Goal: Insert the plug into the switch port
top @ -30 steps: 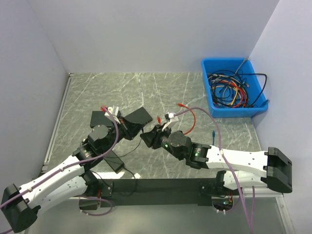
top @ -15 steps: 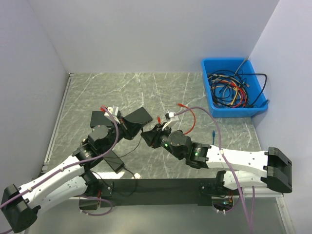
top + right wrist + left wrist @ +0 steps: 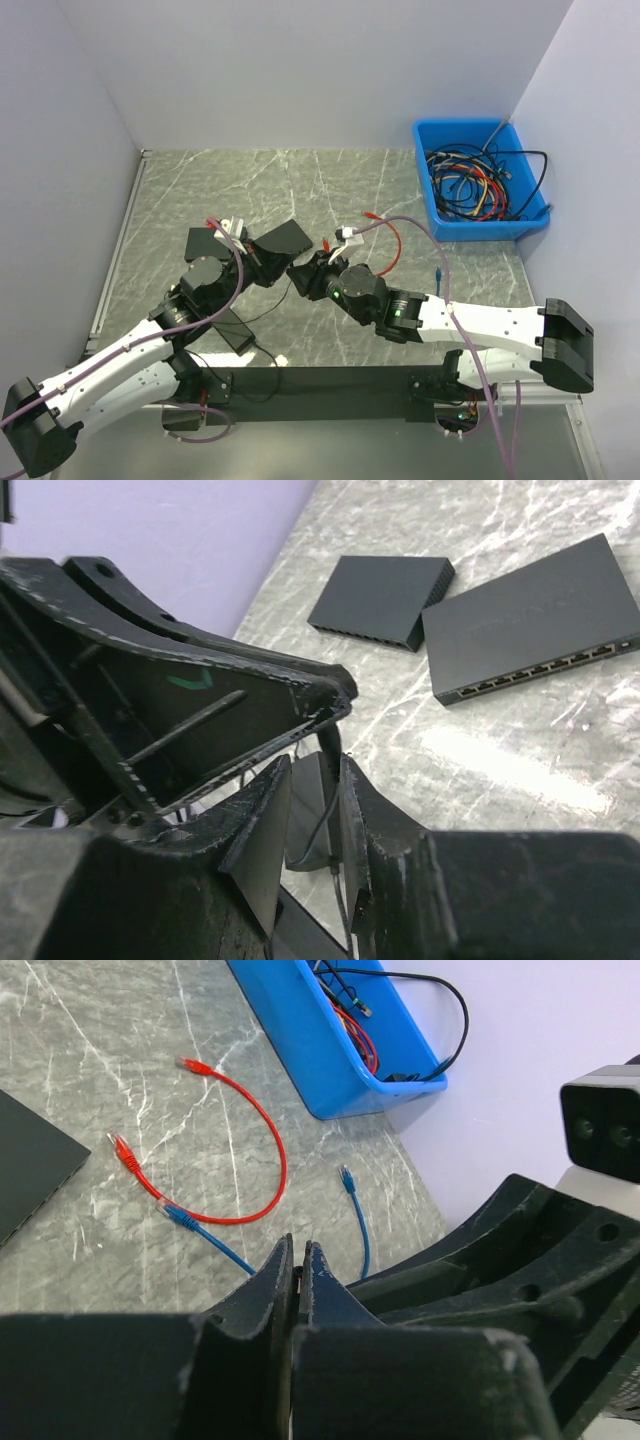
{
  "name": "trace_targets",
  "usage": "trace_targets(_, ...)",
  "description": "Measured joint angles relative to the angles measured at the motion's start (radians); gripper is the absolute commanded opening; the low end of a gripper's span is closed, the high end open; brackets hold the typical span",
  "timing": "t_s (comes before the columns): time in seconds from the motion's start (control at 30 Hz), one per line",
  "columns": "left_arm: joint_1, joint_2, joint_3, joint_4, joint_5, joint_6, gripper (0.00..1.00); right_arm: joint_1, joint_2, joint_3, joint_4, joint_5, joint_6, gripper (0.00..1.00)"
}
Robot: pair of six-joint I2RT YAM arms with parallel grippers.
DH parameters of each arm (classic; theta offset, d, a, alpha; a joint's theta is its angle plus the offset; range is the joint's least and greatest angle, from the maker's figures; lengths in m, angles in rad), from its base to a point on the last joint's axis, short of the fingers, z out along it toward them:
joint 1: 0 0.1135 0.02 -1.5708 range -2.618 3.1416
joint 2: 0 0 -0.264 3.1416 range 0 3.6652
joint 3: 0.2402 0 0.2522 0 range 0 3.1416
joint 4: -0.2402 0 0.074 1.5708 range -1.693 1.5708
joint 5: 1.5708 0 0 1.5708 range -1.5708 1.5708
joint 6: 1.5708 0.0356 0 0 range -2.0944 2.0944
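Right wrist view: the right claw stands partly open. Its fingers bracket a small dark plug, and a thin black cable trails down from it out of frame. Whether the fingers press on the plug or only flank it cannot be told. In the left wrist view the left claw is clenched fully, fingers almost touching, and it is unclear whether it pins anything. Seen from the right wrist, its tip sits right at the plug's top. The switch lies flat on the table, ahead and to the right of the right claw and apart from it. Its long axis runs from lower left to upper right. The port row lines the near long edge, facing back toward the claw. A smaller black box sits just left of the switch. In the top view both claws meet just beside the switch. The plug appears to stand upright, so it probably needs tipping toward the ports first.
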Motion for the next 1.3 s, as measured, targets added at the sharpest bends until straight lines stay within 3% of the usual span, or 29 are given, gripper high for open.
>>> trace_targets(0.37, 0.000, -0.004, 0.000, 0.000, 0.014, 0.000, 0.01, 0.000, 0.020, 0.001, -0.005, 0.016, 0.000, 0.33)
trace_targets(0.77, 0.000, 0.005, -0.001, 0.001, 0.015, 0.000, 0.01, 0.003, 0.034, 0.007, -0.003, 0.029, -0.001, 0.11)
trace_targets(0.9, 0.001, 0.008, -0.001, 0.001, 0.015, 0.000, 0.01, 0.003, 0.035, 0.007, -0.004, 0.031, -0.006, 0.00)
trace_targets(1.3, 0.001, 0.027, -0.007, 0.001, 0.003, 0.000, 0.40, 0.004, 0.012, -0.014, -0.024, 0.058, -0.005, 0.00)
